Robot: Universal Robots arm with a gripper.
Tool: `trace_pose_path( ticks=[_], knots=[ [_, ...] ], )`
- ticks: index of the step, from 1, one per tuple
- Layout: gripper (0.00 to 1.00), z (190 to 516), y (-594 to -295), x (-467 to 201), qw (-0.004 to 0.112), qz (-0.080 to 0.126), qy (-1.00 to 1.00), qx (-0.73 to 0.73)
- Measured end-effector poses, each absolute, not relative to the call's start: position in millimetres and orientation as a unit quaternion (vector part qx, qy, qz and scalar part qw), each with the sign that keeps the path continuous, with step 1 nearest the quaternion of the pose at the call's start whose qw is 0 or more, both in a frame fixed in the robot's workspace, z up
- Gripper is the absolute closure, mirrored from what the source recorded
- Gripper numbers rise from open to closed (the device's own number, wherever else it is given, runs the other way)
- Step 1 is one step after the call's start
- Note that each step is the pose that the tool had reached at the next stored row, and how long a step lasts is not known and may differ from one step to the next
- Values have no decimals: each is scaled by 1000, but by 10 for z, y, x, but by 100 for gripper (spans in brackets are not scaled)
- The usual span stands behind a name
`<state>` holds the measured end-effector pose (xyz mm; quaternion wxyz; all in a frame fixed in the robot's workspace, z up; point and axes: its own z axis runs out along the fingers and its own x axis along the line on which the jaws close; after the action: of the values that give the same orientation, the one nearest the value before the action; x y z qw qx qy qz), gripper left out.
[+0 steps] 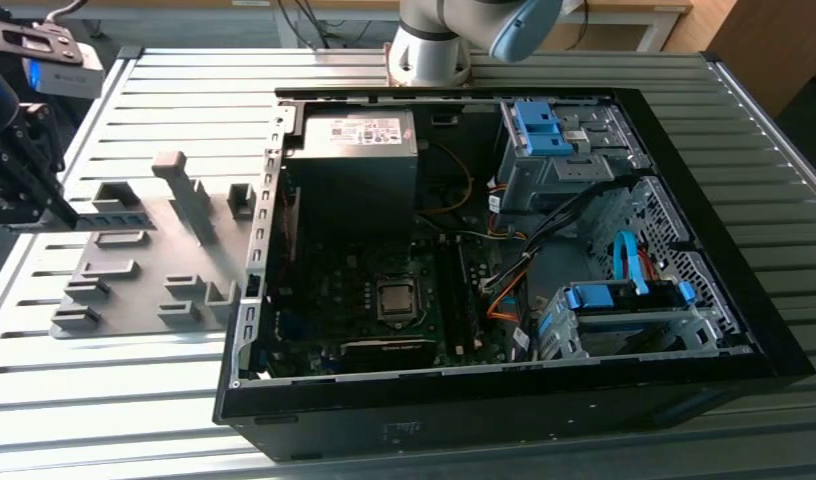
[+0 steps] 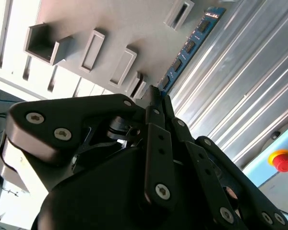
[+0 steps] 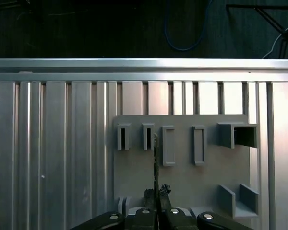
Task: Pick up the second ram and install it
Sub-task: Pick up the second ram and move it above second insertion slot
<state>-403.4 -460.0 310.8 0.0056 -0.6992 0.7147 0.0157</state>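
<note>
My gripper (image 2: 156, 98) is narrow, pinched around the middle of the second ram (image 2: 187, 48). The rest of the blue-green stick pokes out past my fingertips, chips showing. In the first wrist view the gripper (image 3: 156, 192) has the ram (image 3: 156, 158) edge-on, a thin line straight ahead of the fingers. The grey holder tray (image 3: 192, 177) is right behind it, lying on the slatted metal table (image 3: 53, 143). Can't tell if the stick touches the tray. The open computer case (image 1: 515, 425) is well away from my gripper (image 1: 21, 185), with the tray (image 1: 141, 270) between us.
</note>
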Motion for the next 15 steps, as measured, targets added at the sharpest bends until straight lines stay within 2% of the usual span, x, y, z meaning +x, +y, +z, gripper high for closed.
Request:
trace_pose_path(
  ticks=[15],
  knots=[
    [86,3418,-4600,-4034,5,16,715,-699]
  ],
)
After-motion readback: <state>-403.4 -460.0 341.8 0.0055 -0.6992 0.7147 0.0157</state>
